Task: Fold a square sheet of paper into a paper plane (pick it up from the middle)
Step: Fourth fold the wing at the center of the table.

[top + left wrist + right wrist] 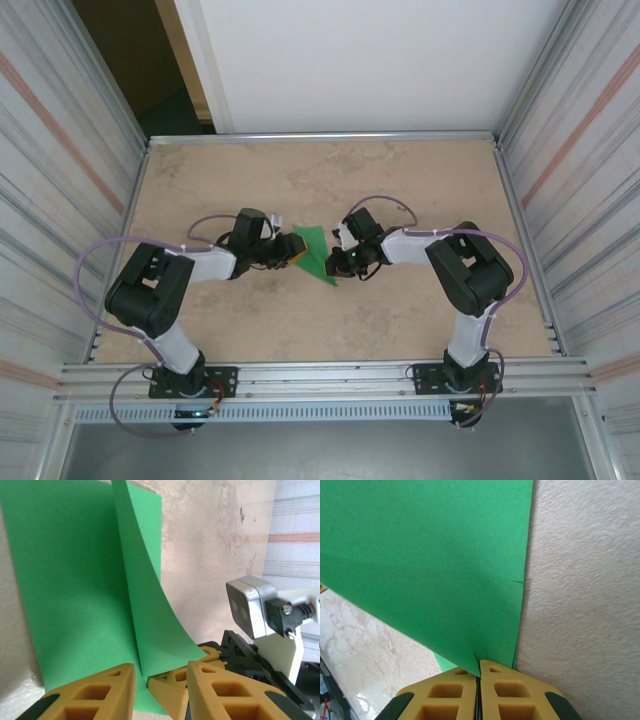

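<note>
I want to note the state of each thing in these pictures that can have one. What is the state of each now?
green paper: partly folded; one part lies flat on the table, and one flap stands up, curved, from a crease.
left gripper: open, with its fingers on either side of the crease and not clamping it.
right gripper: shut on a corner of the green paper.

matt green paper (pixel 420 555), rough mottled table (pixel 580 605)
</note>
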{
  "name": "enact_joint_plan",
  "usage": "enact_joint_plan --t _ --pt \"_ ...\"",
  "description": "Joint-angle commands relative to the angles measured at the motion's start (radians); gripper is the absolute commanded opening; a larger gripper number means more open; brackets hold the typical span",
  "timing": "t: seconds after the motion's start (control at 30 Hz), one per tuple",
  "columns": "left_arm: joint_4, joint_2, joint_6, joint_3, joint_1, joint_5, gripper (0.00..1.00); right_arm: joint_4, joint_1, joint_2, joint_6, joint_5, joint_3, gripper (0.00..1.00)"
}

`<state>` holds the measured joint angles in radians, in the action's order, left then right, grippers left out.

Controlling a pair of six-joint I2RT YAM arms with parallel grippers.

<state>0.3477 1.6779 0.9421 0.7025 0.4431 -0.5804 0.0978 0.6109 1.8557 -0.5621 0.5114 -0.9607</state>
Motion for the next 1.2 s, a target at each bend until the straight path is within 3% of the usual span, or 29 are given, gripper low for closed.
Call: enact_joint_plan --t 0.0,0.2,0.47,0.73,0.93,1.17 --pt "0.012 0.016 -0.065 0.012 0.017 -0.020 0.35 0.036 -0.015 -0.006 -0.001 0.017 0.020 0.11" --pt "-0.082 0.037 -0.124 0.064 0.043 0.009 0.36 0.030 -0.033 -0.006 0.006 0.039 0.025 0.12" --pt "-0.088 0.078 -0.129 0.090 0.052 0.006 0.35 0.015 -0.042 0.001 0.003 0.055 0.025 0.13" --pt "-0.099 0.119 -0.123 0.125 0.062 0.019 0.41 0.011 -0.041 0.010 0.005 0.057 0.025 0.13" --pt "-0.217 0.143 -0.133 0.162 0.070 0.069 0.42 0.010 -0.042 0.009 0.008 0.053 0.031 0.15" --pt "-0.367 0.174 -0.156 0.219 0.083 0.129 0.44 -0.019 -0.042 -0.023 0.033 0.072 0.054 0.24"
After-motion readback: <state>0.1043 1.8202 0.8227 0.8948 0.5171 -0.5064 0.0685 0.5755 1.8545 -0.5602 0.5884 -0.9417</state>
